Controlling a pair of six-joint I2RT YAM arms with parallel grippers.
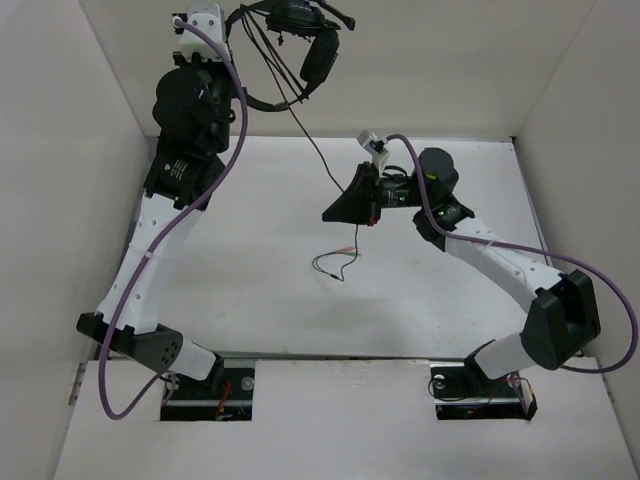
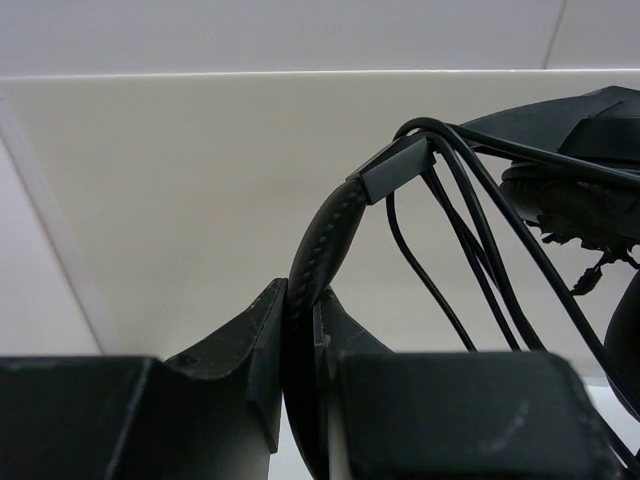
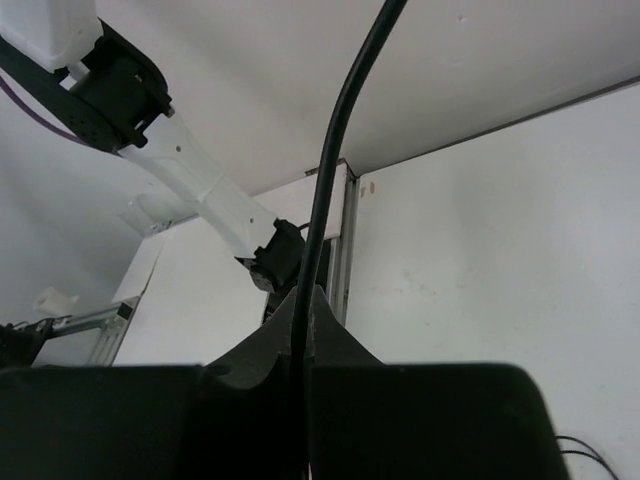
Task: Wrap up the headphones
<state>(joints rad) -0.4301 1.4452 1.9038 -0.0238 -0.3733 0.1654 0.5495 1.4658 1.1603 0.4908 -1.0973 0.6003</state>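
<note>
The headphones [image 1: 298, 35] are held in the air above the far end of the desk [image 1: 230, 300], with the padded headband [image 2: 322, 250] clamped edge-on between the fingers of the left claw [image 2: 300, 340]; the earcups hang just beyond and to the right of that claw. The right claw [image 1: 330, 213] is closed on the thin cord [image 3: 335, 150], which is pinched in the narrow slot between its fingers. From that grip the cord is drawn up and away in a nearly straight line towards the headset, so its long axis runs from the right claw to the left one. Below the grip, the slack tail is dropped to the desk, where the plugs [image 1: 347, 250] lie near and under the right claw. The free cord is therefore within reach of the right arm only, and any further turn is judged to depend on that line being carried round the headband. Several strands are seen crossing the headband beside the slider [image 2: 395, 165], but their number cannot be counted, and it cannot be told whether they are wraps or loose loops. In the left wrist view the earcups are cut off at the frame edge. In the right wrist view the cord below the fingers is hidden.
</note>
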